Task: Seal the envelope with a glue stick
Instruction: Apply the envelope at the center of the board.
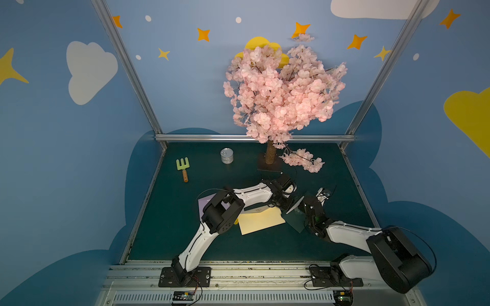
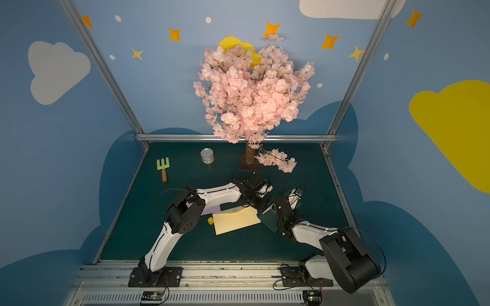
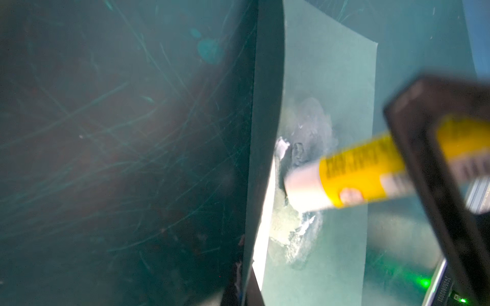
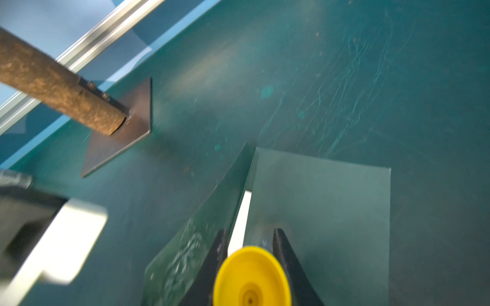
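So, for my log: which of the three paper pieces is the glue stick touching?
The dark green envelope, flap raised: the glue stick in the right gripper presses on it. The cream envelope and lilac sheet lie elsewhere.

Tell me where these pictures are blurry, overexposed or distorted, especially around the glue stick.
Left wrist view: the glue stick is smeared by motion blur, and a white strip beside the envelope is blown out. Right wrist view: the stick's yellow end is soft, too close for focus. Both top views: dim on the table, with wide-angle splay in the frame posts.
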Robot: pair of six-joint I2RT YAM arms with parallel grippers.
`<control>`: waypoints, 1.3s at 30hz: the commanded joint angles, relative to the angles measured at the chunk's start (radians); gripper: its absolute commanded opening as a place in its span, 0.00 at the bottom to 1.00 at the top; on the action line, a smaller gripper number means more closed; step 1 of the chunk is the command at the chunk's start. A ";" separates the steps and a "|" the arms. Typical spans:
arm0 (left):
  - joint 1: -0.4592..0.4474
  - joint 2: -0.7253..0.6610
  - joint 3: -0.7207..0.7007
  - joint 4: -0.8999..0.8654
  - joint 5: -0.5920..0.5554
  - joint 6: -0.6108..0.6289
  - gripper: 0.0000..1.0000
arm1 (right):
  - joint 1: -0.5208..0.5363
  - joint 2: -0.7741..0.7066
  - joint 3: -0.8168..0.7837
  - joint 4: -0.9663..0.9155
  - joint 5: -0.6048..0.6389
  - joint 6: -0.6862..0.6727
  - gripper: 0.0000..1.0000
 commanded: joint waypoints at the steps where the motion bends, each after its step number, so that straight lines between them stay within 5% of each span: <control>1: 0.002 0.027 0.037 -0.059 -0.047 -0.016 0.03 | 0.005 -0.118 -0.011 -0.150 -0.035 0.035 0.00; 13: -0.010 0.019 0.044 -0.087 -0.130 -0.176 0.03 | -0.118 -0.551 0.077 -0.404 -0.028 -0.127 0.00; 23: -0.079 0.043 0.159 -0.230 -0.197 -0.407 0.03 | -0.172 -0.647 0.054 -0.475 -0.106 -0.102 0.00; 30: -0.112 0.115 0.235 -0.317 -0.237 -0.422 0.03 | -0.196 -0.728 0.021 -0.499 -0.175 -0.095 0.00; 36: -0.114 0.066 0.169 -0.281 -0.207 -0.406 0.44 | -0.227 -0.806 0.013 -0.556 -0.199 -0.113 0.00; 39: -0.113 0.012 0.129 -0.244 -0.189 -0.384 0.53 | -0.243 -0.829 0.008 -0.572 -0.206 -0.113 0.00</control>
